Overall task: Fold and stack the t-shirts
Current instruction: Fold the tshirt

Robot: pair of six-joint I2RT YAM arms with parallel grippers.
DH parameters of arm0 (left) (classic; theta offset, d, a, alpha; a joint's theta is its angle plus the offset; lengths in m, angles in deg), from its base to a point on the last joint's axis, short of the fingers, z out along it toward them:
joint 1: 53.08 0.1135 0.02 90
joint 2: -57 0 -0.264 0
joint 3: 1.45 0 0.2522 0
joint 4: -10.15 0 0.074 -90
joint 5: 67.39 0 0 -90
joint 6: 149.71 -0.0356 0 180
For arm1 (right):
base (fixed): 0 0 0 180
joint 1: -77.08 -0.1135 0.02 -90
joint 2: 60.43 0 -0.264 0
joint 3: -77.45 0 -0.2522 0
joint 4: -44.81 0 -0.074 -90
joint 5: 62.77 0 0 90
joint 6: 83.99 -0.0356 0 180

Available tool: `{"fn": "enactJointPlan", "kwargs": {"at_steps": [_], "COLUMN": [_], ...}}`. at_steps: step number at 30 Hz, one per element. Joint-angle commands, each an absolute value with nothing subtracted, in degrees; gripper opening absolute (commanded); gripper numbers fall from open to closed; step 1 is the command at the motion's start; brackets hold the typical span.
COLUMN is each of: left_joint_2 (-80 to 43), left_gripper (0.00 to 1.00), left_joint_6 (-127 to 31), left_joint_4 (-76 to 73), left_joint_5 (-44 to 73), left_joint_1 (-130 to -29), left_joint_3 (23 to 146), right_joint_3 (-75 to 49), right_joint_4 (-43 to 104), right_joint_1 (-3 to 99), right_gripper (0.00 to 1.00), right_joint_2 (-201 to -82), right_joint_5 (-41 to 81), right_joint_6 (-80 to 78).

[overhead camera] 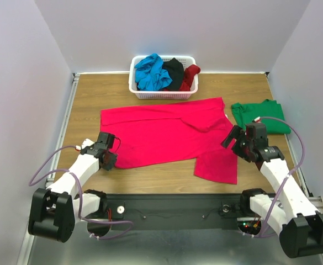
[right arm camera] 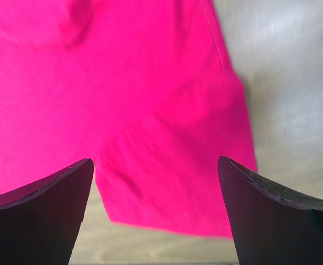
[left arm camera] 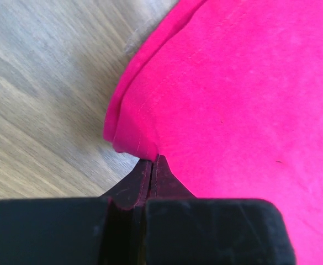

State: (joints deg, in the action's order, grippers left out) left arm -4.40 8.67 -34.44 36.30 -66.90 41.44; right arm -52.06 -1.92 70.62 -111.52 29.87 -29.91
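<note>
Top external shows the bright pink-red cloth t-shirt (overhead camera: 167, 135) spread mid-way across the wooden table (overhead camera: 150, 178), long axis left-to-right, hem seemingly leftward; the left gripper (overhead camera: 111, 160) pinches its near-left corner, while the right gripper (overhead camera: 233, 138) gapes wide over the sleeve it must grasp before folding.
</note>
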Motion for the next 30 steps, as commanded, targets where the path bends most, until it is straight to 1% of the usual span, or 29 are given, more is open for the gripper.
{"fn": "enactJointPlan", "kwargs": {"at_steps": [1, 3, 7, 9, 16, 21, 25, 26, 27, 28, 30], "left_joint_2": [-1.2, -0.7, 0.0, -0.1, -0.4, -1.0, -1.7, -1.7, -1.6, -1.4, -1.2], "left_gripper": [0.00, 0.00, 0.00, 0.00, 0.00, 0.00, 0.00, 0.00, 0.00, 0.00, 0.00], "left_joint_6": [7.3, 6.3, 3.9, 3.9, 2.2, 0.7, 0.3, 0.2, 0.2, 0.3, 0.3], "left_joint_4": [-33.6, -31.7, -29.4, -29.4, -29.0, -28.4, -28.5, -28.5, -28.6, -28.7, -28.5], "left_joint_5": [36.9, 35.7, 34.0, 32.9, 32.1, 32.0, 32.2, 32.2, 32.3, 32.4, 32.3], "left_joint_1": [-67.2, -67.2, -67.2, -67.2, -67.2, -67.2, -67.2, -67.2, -67.2, -67.2, -67.2], "left_joint_3": [39.9, 39.2, 38.4, 38.2, 38.2, 38.0, 38.2, 38.2, 38.0, 37.9, 37.8], "right_joint_3": [-52.1, -51.4, -54.4, -55.3, -61.0, -61.8, -62.8, -63.1, -63.3, -64.1, -65.1], "right_joint_4": [-10.1, -12.4, -16.5, -16.9, -17.0, -16.3, -14.0, -13.7, -13.4, -12.5, -11.5], "right_joint_1": [70.7, 70.7, 70.7, 70.7, 70.7, 70.7, 70.7, 70.7, 70.8, 70.7, 70.7], "right_gripper": [1.00, 1.00, 1.00, 1.00, 1.00, 0.99, 0.89, 0.79, 0.75, 0.69, 0.61], "right_joint_2": [-108.6, -107.2, -106.5, -107.9, -109.3, -109.7, -110.6, -110.7, -110.9, -111.0, -111.2], "right_joint_5": [24.1, 23.7, 24.4, 21.5, 22.9, 25.7, 25.4, 25.2, 25.0, 24.8, 24.9], "right_joint_6": [-30.6, -34.6, -34.9, -35.2, -39.3, -40.9, -41.3, -41.3, -41.4, -41.4, -41.7]}}
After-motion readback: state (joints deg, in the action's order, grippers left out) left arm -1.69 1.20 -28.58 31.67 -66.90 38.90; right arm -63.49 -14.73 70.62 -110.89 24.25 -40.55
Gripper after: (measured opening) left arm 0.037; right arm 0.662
